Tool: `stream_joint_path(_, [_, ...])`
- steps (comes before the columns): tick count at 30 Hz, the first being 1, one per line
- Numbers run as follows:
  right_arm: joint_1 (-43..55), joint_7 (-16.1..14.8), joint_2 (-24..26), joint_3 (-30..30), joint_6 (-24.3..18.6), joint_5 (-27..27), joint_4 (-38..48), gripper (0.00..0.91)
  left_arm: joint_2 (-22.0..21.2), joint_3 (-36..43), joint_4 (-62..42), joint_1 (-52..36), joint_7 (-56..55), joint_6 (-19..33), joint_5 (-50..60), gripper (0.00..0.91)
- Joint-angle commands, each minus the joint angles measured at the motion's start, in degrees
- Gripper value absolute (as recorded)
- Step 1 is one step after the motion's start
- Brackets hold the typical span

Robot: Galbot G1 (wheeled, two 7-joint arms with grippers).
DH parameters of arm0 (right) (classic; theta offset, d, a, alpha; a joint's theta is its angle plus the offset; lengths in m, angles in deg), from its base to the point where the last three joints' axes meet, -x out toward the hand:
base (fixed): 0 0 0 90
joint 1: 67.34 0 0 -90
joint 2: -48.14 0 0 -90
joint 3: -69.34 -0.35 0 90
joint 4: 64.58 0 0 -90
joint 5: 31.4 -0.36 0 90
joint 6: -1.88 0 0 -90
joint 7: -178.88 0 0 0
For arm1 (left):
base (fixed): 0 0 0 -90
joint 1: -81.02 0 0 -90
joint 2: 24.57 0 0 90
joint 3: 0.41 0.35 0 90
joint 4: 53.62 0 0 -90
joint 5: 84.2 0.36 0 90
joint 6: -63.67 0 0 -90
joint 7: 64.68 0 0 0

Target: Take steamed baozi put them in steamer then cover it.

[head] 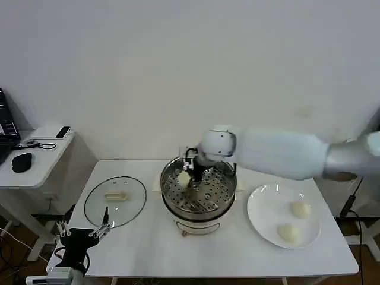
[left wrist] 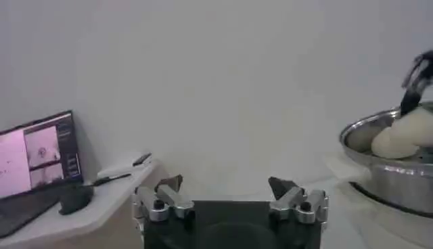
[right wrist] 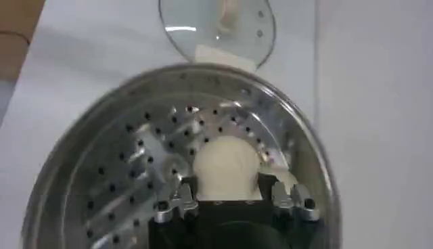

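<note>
The steamer (head: 199,209) stands mid-table, its perforated tray (right wrist: 128,169) showing. My right gripper (head: 191,172) reaches into it from the right and is shut on one steamed baozi (right wrist: 225,166), a cream bun low over the tray's left rear part (head: 183,177). Beside that bun, a second cream shape (right wrist: 289,180) peeks out. Two more baozi (head: 301,209) (head: 289,231) lie on the white plate (head: 261,208) at the right. The glass cover (head: 115,200) lies flat on the table left of the steamer. My left gripper (head: 83,233) waits open at the table's front left corner.
A low side table (head: 41,166) stands to the left, carrying a black mouse (head: 22,161) and a laptop (left wrist: 34,159). A white wall runs behind the table. Bare tabletop (head: 196,252) lies in front of the steamer.
</note>
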Motion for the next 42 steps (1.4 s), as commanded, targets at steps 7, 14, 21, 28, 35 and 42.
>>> stream_joint_path(7, [-4.9,1.5,-6.8,-1.1,2.2,0.2,7.4,0.615,-0.1,0.0,-0.1,0.3,0.0,0.2,0.1,0.907])
stream_joint_path(14, [-4.5,1.6,-6.4,-1.9,2.5,-0.1,7.2,0.675,-0.1,0.1,-0.1,0.4,0.0,0.2,0.1,0.907])
stream_joint_path(21, [0.5,-0.4,-2.7,-2.0,2.1,-0.4,1.9,0.907,-0.3,0.6,-0.2,0.3,0.0,0.2,0.3,0.907])
stream_joint_path(28, [8.5,-8.8,7.2,1.1,-4.4,7.1,-4.5,0.907,-0.4,1.4,-0.5,0.0,0.0,0.2,0.3,0.907])
stream_joint_path(35, [14.1,-15.9,21.8,2.5,-12.1,13.9,-12.5,0.907,-0.2,2.0,-0.8,-0.3,0.0,0.2,0.3,0.907])
stream_joint_path(42, [11.5,-18.7,37.8,2.2,-16.8,20.9,-17.9,0.907,0.0,2.9,-1.5,-0.7,0.0,0.2,0.5,0.907])
